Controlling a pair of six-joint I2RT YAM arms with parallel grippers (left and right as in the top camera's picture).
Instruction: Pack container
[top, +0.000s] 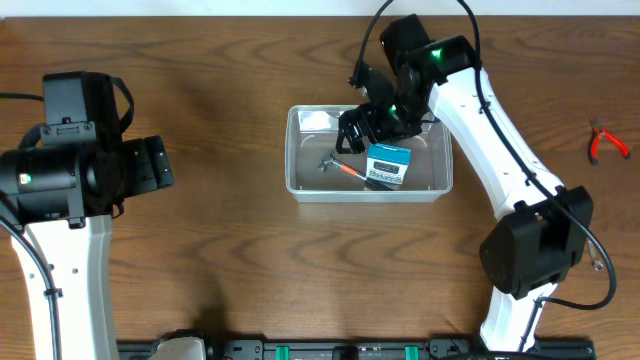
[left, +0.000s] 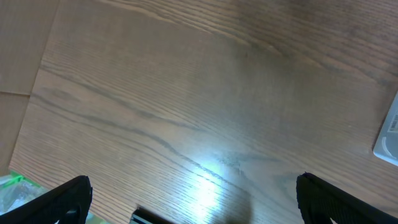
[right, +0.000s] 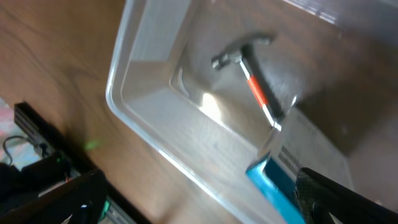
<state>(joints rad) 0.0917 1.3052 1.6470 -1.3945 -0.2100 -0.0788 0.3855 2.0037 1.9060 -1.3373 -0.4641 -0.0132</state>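
The clear plastic container (top: 366, 193) stands at mid-table. In it lie a small hammer (top: 338, 165) with an orange-red handle and a blue-and-white box (top: 388, 163). My right gripper (top: 358, 132) hangs open over the container's inside, holding nothing. The right wrist view shows the container's rim (right: 134, 118), the hammer (right: 249, 68) on the floor, and the box's blue edge (right: 273, 180) close to the right finger (right: 342, 199). My left gripper (top: 160, 165) sits far to the left, open (left: 202, 199) over bare wood.
Red-handled pliers (top: 607, 143) lie on the table at the far right. A pale glare shows on the container's back wall at the left. A grey-white edge (left: 388, 134) shows at the right border of the left wrist view.
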